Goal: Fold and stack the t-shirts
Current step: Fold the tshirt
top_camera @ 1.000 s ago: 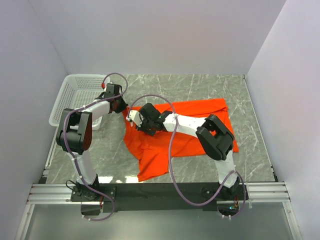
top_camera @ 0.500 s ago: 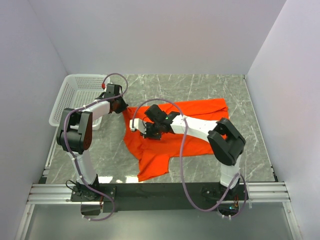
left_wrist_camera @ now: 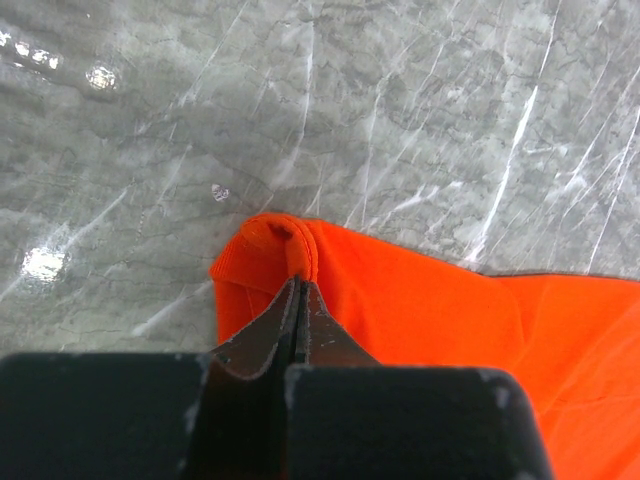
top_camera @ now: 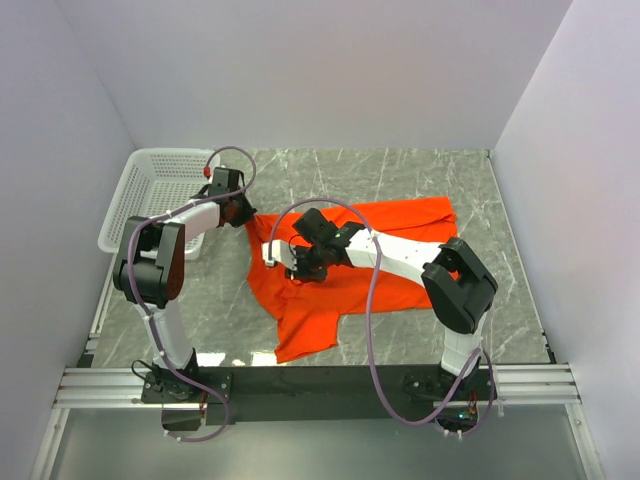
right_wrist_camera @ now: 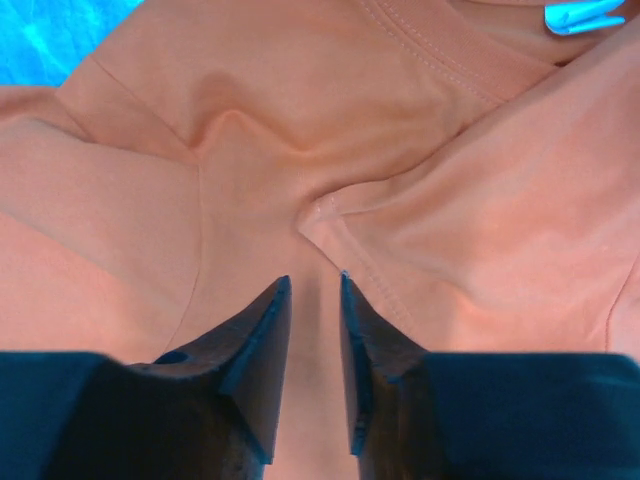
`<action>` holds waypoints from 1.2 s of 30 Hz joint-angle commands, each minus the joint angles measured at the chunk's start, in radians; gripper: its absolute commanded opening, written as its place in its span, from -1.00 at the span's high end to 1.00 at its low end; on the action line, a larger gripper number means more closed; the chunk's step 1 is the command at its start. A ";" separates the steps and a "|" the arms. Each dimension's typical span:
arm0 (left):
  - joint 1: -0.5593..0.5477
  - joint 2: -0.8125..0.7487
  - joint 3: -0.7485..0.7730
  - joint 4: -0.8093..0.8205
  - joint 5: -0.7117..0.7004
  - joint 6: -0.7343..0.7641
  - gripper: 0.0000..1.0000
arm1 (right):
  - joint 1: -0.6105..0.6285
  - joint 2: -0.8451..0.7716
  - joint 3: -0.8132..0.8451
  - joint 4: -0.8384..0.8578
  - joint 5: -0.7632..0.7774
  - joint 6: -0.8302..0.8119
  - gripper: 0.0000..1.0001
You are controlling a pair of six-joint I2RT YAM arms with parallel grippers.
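Observation:
An orange-red t-shirt (top_camera: 318,312) lies mostly flat on the marble table, spread from the centre toward the right. My left gripper (top_camera: 245,221) is at its far left corner, shut on a folded hem of the t-shirt (left_wrist_camera: 430,310); the jaws (left_wrist_camera: 298,283) meet tightly with the cloth edge pinched at their tips. My right gripper (top_camera: 280,257) hovers low over the shirt's left part. Its jaws (right_wrist_camera: 313,279) stand a small gap apart above a seamed fold of the t-shirt (right_wrist_camera: 250,130), with nothing between them. A small neck label (right_wrist_camera: 580,14) shows at that view's top right.
A white mesh basket (top_camera: 130,186) stands at the far left, just behind the left arm. The right arm's forearm (top_camera: 400,250) lies across the shirt. White walls close in the table on three sides.
The right gripper has shifted a little toward the near edge over the shirt, and its elbow has swung right. The left arm and its grip have not moved.

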 commanded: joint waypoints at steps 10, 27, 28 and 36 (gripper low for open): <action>0.004 -0.152 -0.038 0.142 0.092 0.056 0.61 | -0.290 -0.207 0.039 -0.072 -0.163 0.126 0.22; -0.040 -0.799 -0.358 0.223 -0.020 0.318 -0.99 | -0.835 -0.625 -0.338 -0.347 -0.178 -0.156 0.12; -0.037 -0.825 -0.378 0.192 -0.051 0.301 -0.99 | -0.850 -0.643 -0.358 -0.330 -0.162 -0.135 0.12; 0.004 -0.953 -0.510 0.092 0.243 0.217 -0.86 | -1.030 -0.533 -0.351 -0.028 0.063 0.239 0.12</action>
